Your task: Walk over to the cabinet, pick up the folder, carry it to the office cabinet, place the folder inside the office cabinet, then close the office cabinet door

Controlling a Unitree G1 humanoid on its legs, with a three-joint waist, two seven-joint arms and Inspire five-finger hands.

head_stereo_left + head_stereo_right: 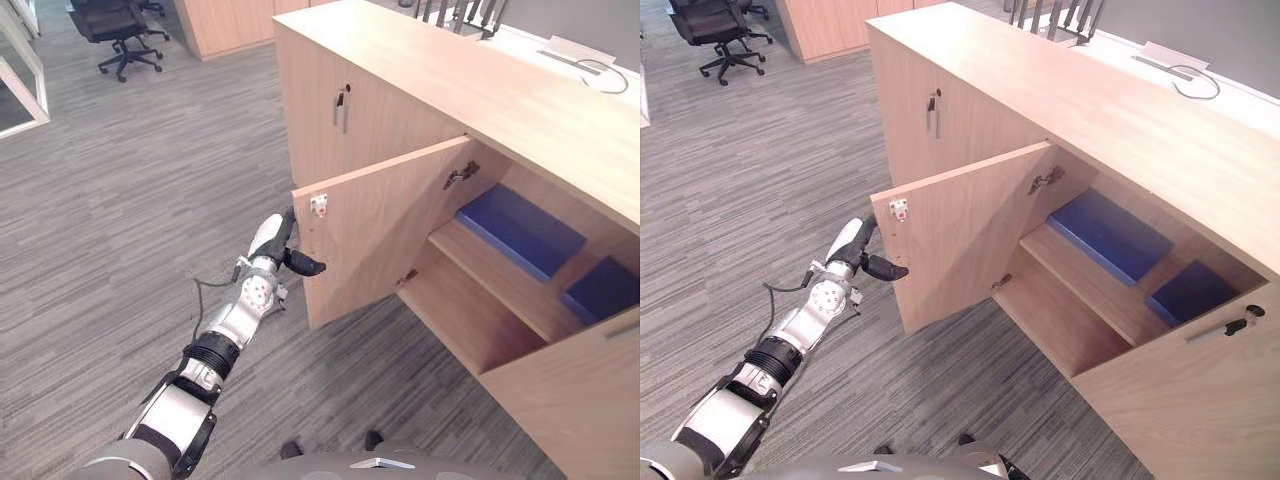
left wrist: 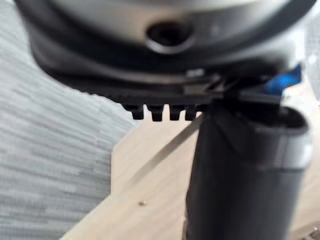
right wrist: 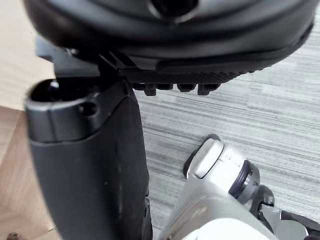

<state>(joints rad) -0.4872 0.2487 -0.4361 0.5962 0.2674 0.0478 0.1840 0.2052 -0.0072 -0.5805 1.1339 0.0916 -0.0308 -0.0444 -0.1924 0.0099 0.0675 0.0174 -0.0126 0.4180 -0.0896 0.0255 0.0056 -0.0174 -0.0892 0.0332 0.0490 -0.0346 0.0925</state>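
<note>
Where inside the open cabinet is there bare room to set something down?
The lower shelf is bare, bordered by the open door. The upper shelf is crowded by two blue folders, free only along its front strip.

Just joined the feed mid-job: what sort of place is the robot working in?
Most likely an office: grey carpet, a black swivel chair, and a long wooden cabinet with blue folders on its shelf.

Grey striped carpet (image 1: 120, 200) throughout. Far left: black office chair (image 1: 118, 22), pale wood unit (image 1: 225, 25) beside it. Possibly a glass partition (image 1: 15, 100) at left edge.
</note>
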